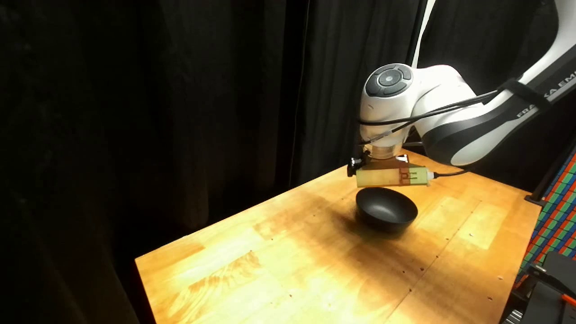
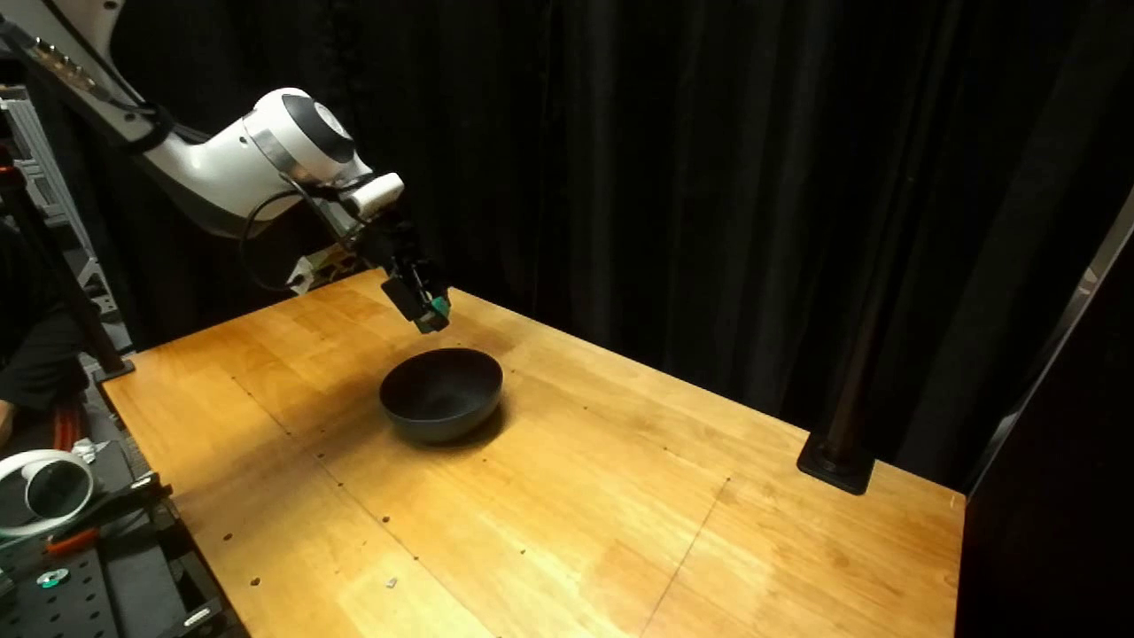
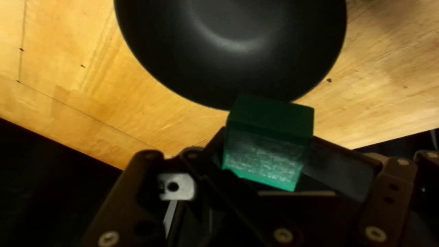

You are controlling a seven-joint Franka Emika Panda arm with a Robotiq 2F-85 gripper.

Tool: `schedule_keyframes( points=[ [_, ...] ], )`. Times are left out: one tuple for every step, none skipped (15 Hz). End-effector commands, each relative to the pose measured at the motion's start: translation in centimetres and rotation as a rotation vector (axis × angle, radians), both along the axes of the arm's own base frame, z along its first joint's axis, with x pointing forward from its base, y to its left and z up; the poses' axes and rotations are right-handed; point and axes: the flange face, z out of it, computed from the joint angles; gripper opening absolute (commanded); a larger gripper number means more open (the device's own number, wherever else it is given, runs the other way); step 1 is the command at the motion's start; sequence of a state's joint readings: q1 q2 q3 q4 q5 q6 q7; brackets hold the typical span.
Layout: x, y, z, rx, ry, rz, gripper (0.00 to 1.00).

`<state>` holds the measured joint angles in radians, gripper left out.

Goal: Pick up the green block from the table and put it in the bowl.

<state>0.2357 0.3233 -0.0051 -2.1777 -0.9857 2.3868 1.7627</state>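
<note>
Gripping the green block (image 3: 269,137) by two sides, the part-closed gripper (image 3: 268,149) hangs near the bowl (image 3: 205,68).

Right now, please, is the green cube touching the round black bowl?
Apart: in an exterior view, wooden tabletop shows between the green cube and the black bowl.

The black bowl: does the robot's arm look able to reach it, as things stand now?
Probably yes. The arm holds the green block in its fingers, raised above the table, and I see nothing between the block and the open top of the bowl. Some sideways shift may be needed first.
</note>
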Motion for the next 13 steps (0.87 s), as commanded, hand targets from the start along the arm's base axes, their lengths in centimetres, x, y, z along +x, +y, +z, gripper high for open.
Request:
schedule_keyframes(
  points=[
    [-0.5, -1.0, 0.4, 0.066, 0.061, -0.043, 0.80],
    [-0.7, -1.1, 1.4, 0.132, 0.066, -0.030, 0.86],
    [-0.8, -1.1, 1.8, 0.166, 0.078, -0.031, 0.94],
    [-0.9, -1.3, 3.4, 0.229, 0.078, -0.013, 0.99],
    [-1.0, -1.3, 4.6, 0.280, 0.084, 0.001, 1.00],
    [-1.2, -1.4, 6.1, 0.330, 0.084, 0.017, 1.00],
    [-1.4, -1.5, 7.5, 0.369, 0.092, 0.029, 1.00],
    [-1.5, -1.5, 9.0, 0.408, 0.100, 0.043, 1.00],
    [-1.7, -1.7, 10.8, 0.446, 0.110, 0.051, 1.00],
    [-2.1, -1.8, 12.7, 0.478, 0.113, 0.068, 1.00],
    [-2.3, -1.9, 14.1, 0.510, 0.118, 0.090, 1.00],
    [-2.9, -2.1, 15.7, 0.537, 0.120, 0.096, 1.00],
    [-3.3, -2.2, 16.9, 0.569, 0.126, 0.116, 1.00]
  ],
)
